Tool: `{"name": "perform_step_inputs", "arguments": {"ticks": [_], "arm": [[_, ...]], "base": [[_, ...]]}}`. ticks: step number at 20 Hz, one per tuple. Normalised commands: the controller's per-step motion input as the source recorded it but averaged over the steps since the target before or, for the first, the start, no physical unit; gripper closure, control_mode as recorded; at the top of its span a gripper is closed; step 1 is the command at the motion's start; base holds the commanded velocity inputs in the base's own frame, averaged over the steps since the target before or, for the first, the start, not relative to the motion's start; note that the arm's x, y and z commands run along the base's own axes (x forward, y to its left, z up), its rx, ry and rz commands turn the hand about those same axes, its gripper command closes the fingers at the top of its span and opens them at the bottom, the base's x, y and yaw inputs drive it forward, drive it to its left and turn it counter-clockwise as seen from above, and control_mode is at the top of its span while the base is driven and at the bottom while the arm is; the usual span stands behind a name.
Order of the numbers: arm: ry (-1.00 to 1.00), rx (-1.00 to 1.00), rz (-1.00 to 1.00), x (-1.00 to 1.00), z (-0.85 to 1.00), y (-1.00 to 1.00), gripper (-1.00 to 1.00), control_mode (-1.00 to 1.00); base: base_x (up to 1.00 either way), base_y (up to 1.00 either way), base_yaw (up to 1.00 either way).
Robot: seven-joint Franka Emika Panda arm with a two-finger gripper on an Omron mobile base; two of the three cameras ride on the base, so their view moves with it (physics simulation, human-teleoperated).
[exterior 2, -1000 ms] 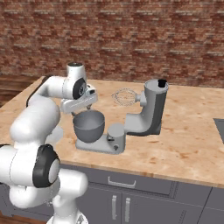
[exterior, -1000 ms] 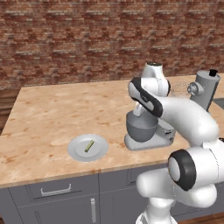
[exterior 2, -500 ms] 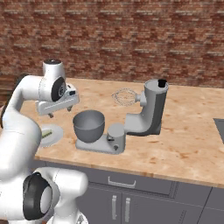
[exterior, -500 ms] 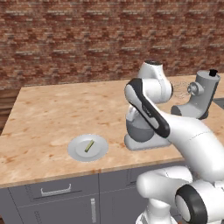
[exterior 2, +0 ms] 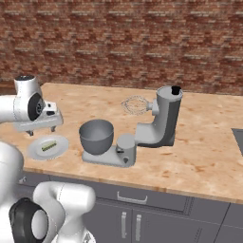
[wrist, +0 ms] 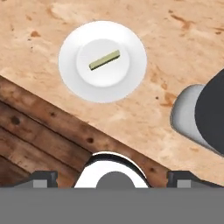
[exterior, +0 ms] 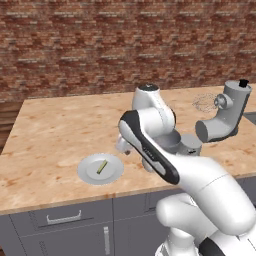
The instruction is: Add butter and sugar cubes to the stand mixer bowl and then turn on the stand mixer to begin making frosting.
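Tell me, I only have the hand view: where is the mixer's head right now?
Observer: The mixer has its head tilted up, whisk clear of the bowl.
Operator: Anything in the bowl?
Observer: Its inside looks empty in the right base view.
Operator: Where's the gripper?
Observer: Open, above the plate holding the butter, left of the bowl.
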Motion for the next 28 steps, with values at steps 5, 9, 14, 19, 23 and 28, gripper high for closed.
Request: {"name": "perform_step_inputs", "arguments": {"ticks": [5, 9, 14, 19, 23, 28], "arm": [[0.08, -0.02, -0.35, 0.32, -0.38, 0.52, -1.00, -1.00], [0.04, -0.03, -0.28, 0.52, -0.46, 0.34, -1.00, -1.00], [0.05, -0.01, -0.27, 0.56, -0.55, 0.30, -1.00, -1.00], [0.08, 0.00, -0.21, 0.46, -0.43, 0.22, -1.00, -1.00], [0.04, 0.00, -0.19, 0.39, -0.34, 0.17, -1.00, -1.00], [0.00, 0.00, -0.15, 0.31, -0.32, 0.05, -1.00, -1.00]], "base": [[0.00, 0.00, 0.00], [0.00, 0.00, 0.00], [0.00, 0.00, 0.00], [0.00, 0.00, 0.00], [0.00, 0.00, 0.00], [0.00, 0.00, 0.00]]}}
